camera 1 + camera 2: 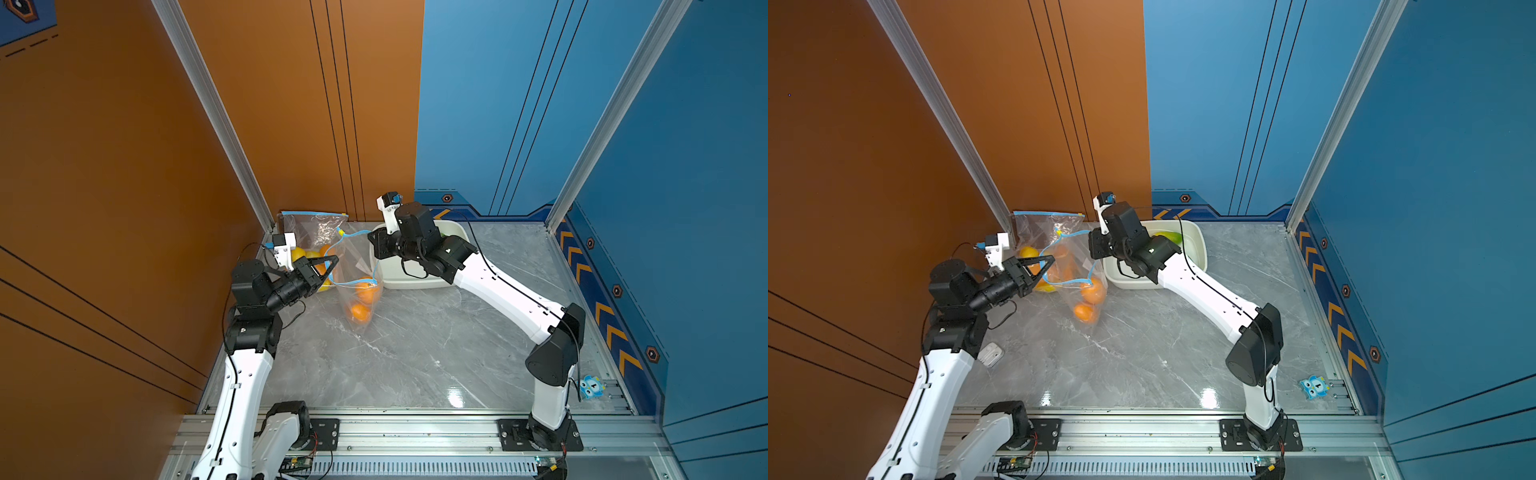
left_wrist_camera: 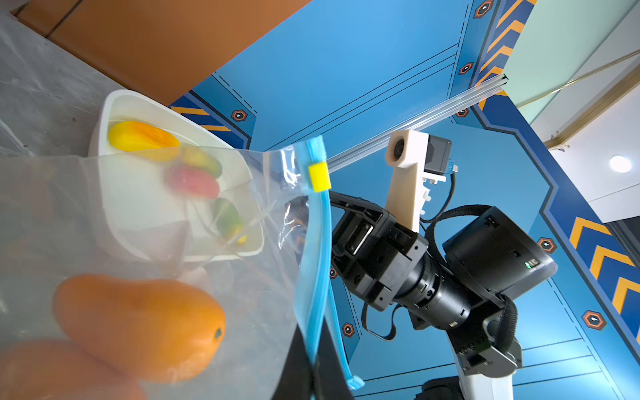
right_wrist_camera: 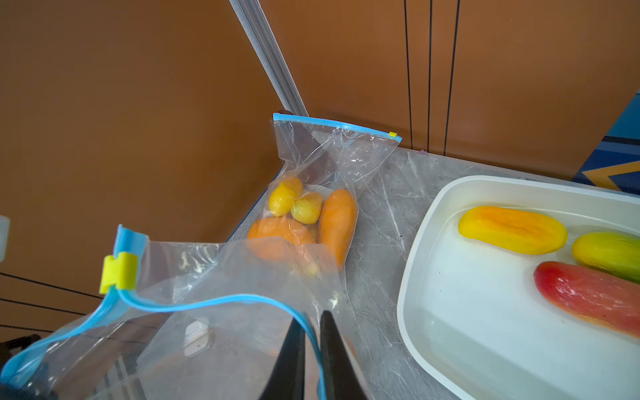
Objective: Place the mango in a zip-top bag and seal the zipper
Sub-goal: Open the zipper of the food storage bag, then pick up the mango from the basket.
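My right pincer (image 3: 311, 317) is nipped shut on the bag's (image 1: 353, 259) zipper (image 3: 207, 299). My left pincer (image 1: 335, 261) clamps the rim opposite. A mango (image 2: 138, 322) lies inside the bag. I'd grip firmly and draw the rim taut and level, so the slider (image 3: 119, 272) runs without buckling.

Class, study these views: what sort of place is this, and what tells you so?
Probably a robot lab cell, not a kitchen: left arm and right arm bolted to an aluminium rail, orange panel and blue panel walling in the table.
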Robot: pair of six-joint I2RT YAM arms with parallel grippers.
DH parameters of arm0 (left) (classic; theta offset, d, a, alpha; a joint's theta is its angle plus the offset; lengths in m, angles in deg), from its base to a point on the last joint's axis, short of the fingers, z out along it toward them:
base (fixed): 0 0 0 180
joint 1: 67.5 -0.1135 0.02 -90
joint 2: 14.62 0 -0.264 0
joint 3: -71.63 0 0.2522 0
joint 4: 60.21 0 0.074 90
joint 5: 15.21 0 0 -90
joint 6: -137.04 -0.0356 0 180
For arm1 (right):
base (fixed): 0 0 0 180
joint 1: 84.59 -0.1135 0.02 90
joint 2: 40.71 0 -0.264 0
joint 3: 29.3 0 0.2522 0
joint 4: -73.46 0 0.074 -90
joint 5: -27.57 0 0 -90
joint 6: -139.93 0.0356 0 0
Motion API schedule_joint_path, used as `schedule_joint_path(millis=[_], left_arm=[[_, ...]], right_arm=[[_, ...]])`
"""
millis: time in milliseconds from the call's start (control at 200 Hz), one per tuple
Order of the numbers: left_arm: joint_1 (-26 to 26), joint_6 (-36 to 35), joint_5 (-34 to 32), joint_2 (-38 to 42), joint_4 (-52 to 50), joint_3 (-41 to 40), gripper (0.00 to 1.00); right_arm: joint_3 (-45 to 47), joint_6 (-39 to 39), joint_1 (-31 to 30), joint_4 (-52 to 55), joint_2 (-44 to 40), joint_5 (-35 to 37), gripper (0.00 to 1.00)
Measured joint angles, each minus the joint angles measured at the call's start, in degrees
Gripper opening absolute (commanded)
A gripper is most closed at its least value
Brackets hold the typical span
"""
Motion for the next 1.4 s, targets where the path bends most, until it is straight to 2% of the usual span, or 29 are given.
schedule_joint_path(millis=[130,170,225,240,310,410,525,591,671,771,941,1066,1206,1401], left_arm=[[-0.5,-1.6,-0.9,-3.6,-0.7,0.0,0.00],[-0.7,-1.6,-0.9,-4.4,-0.3,-0.7,0.00],[-1.0,-1.6,-1.1,-5.3,-0.2,-1.4,0.00],[-1.0,-1.6,-1.1,-5.5,-0.2,-1.4,0.00],[-1.0,-1.6,-1.1,-6.1,0.2,-1.4,0.00],[-0.8,-1.7,-1.2,-6.1,0.7,-1.4,0.00],[1.1,-2.3,-2.0,-6.5,1.4,-1.4,0.00],[2.6,-2.7,-2.7,-7.0,1.8,-1.4,0.00],[4.0,-2.8,-3.5,-7.5,2.5,-1.4,0.00],[5.9,-3.1,-4.7,-8.1,3.6,-1.4,0.00],[9.0,-3.2,-6.5,-9.9,4.8,-0.9,0.00],[9.6,-3.2,-7.4,-10.1,5.0,-0.9,0.00],[9.9,-3.2,-8.0,-10.2,5.0,-0.9,0.00],[10.3,-3.2,-8.2,-10.5,5.0,-0.9,0.00]], right_arm=[[0.4,0.2,0.5,0.2,0.2,0.3,0.30],[1.6,0.2,0.7,0.2,0.2,0.2,0.42],[3.8,-0.2,0.8,0.2,0.2,-0.2,0.67],[4.4,-0.3,0.8,0.2,0.2,-0.4,0.71],[7.6,-1.1,1.0,0.2,-0.2,-1.6,0.80],[14.2,-1.3,2.1,-1.3,-3.8,-6.9,0.91],[25.5,0.7,6.7,-9.3,-13.9,-15.9,0.94],[30.1,2.3,10.9,-13.8,-20.0,-18.7,0.95],[31.7,2.7,15.9,-15.0,-25.0,-18.6,0.95],[30.1,1.3,19.6,-12.5,-25.6,-15.3,0.93],[18.3,-4.6,21.8,0.6,-10.7,-4.9,0.90],[11.6,-8.3,23.2,9.2,2.1,-1.5,0.87],[-0.9,-12.5,24.2,18.8,16.5,3.4,0.88],[-13.1,-17.0,24.7,27.7,27.3,7.0,0.87]])
